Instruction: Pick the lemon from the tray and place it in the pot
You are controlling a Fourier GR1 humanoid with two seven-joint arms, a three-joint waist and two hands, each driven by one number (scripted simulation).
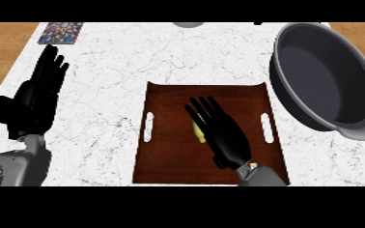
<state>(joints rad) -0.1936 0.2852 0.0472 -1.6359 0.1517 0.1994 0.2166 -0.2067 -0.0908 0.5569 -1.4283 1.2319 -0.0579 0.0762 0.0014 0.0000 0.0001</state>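
Note:
A dark brown tray [164, 159] with white handle slots lies on the white marble counter in the head view. A yellow lemon [199, 132] rests on the tray, mostly hidden under my right hand [227, 135]. That hand hovers over the lemon with fingers straight, pointing away from me, open. A large grey pot [314, 72] stands at the right, its inside bare. My left hand [35, 96] rests open at the left edge, fingers up, well away from the tray.
A small patterned mat [61, 32] lies at the back left corner. A grey round object [188, 24] peeks in at the counter's far edge. Wooden surface shows beyond the counter's left and right back corners.

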